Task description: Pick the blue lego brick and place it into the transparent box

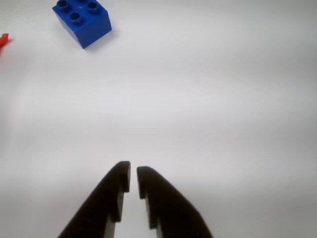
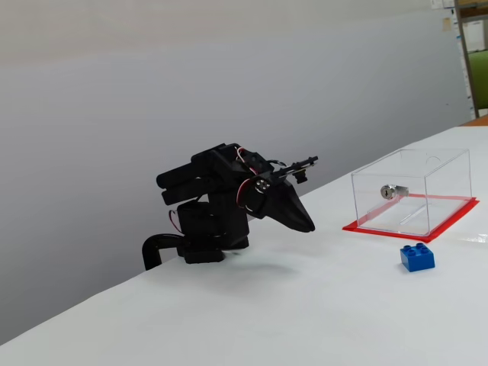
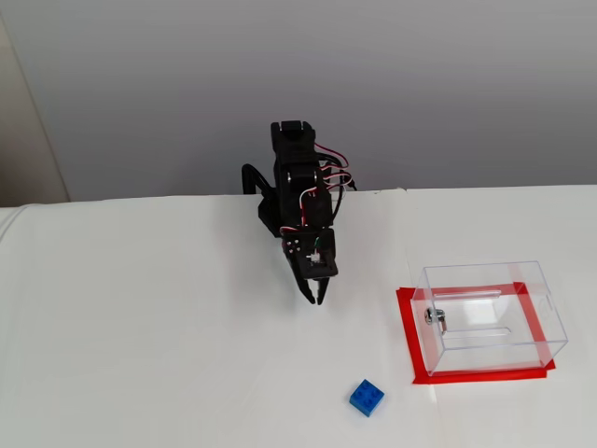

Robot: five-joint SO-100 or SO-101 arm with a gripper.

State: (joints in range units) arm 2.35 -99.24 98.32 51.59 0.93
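The blue lego brick (image 1: 82, 21) lies studs-up on the white table at the upper left of the wrist view. Both fixed views show the brick (image 2: 418, 258) (image 3: 367, 398) just in front of the transparent box (image 2: 412, 191) (image 3: 490, 317), a clear box with a silver lock on a red base. My black gripper (image 1: 133, 172) is shut with nothing in it, its tips almost touching. It hangs low over the table near the folded arm's base (image 3: 315, 297) (image 2: 309, 226), well short of the brick.
A sliver of the red base (image 1: 4, 40) shows at the wrist view's left edge. The white table (image 3: 140, 355) runs back to a grey wall. The arm's base (image 2: 202, 244) stands at the table's rear edge.
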